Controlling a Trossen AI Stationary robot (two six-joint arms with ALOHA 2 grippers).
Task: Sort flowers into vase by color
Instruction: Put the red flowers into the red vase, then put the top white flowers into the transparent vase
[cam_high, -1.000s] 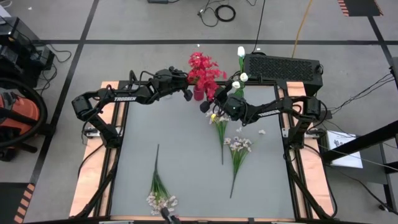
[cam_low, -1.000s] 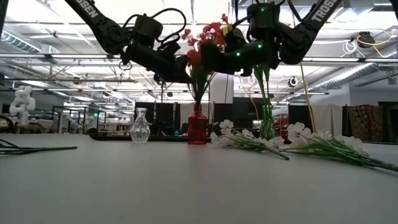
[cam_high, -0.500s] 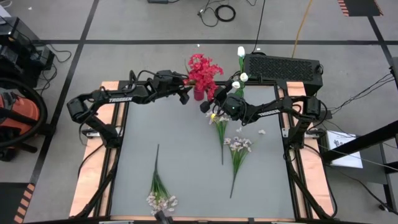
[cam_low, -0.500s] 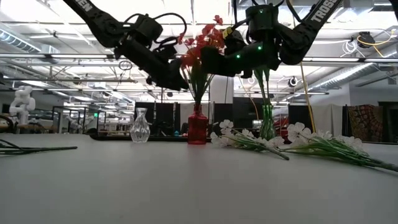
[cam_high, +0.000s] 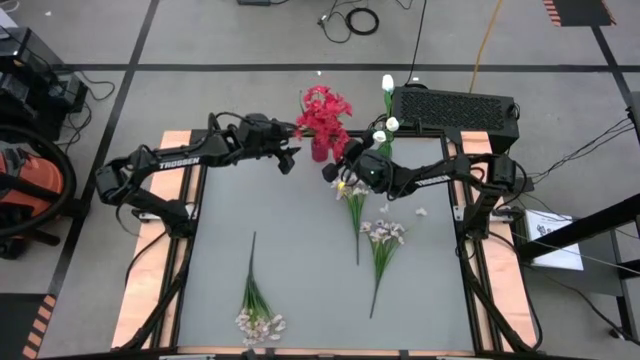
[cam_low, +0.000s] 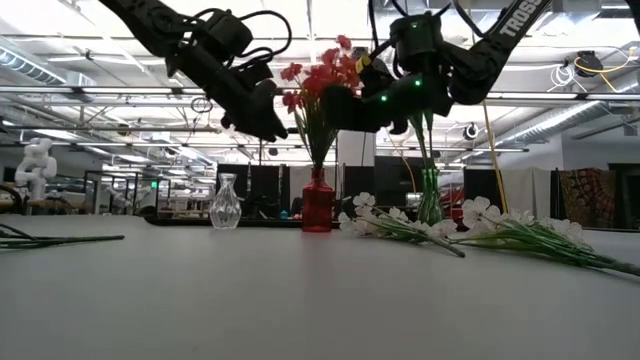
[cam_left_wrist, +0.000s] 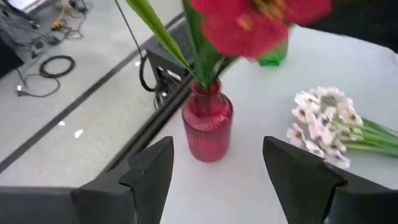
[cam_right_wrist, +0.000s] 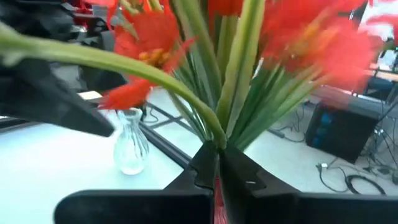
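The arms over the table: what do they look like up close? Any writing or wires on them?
Both are slim, jointed and dark. White TROSSEN lettering runs along the links, and black cables loop beside the joints. Small green lights glow near the right gripper. The left gripper ends in two flat, dark, wedge-shaped fingers.

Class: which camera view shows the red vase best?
The left wrist view: the red vase shows whole and close. The low view shows it small and far; the high view mostly hides it under blooms; the right wrist view hides it.
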